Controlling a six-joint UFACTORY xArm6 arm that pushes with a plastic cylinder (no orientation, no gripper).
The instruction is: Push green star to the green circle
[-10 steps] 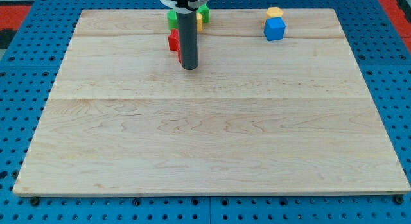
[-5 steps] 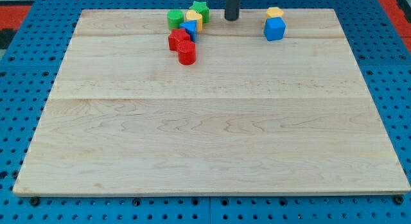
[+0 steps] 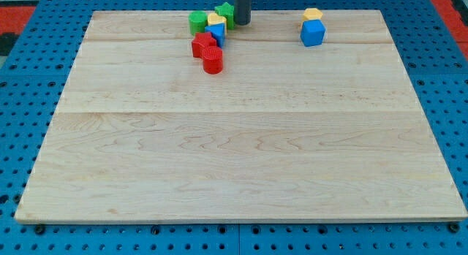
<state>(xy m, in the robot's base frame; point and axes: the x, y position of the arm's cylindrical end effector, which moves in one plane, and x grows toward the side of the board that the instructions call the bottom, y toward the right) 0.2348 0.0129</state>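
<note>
The green star (image 3: pixel 224 12) lies near the top edge of the wooden board (image 3: pixel 234 138), partly hidden by the rod. My tip (image 3: pixel 242 23) stands right against the star's right side. The green circle (image 3: pixel 197 22) lies a little to the star's left and slightly lower. A yellow block (image 3: pixel 216 21) sits between the star and the circle, touching or nearly touching both.
A small blue block (image 3: pixel 218 33) sits just below the yellow one. A red star-like block (image 3: pixel 202 44) and a red cylinder (image 3: pixel 213 61) lie below the cluster. At the top right are a yellow block (image 3: pixel 313 14) and a blue cube (image 3: pixel 312 33).
The rod moved from the red blocks up to the right of the green star, then left against it. The star has shifted slightly left toward the yellow block.
</note>
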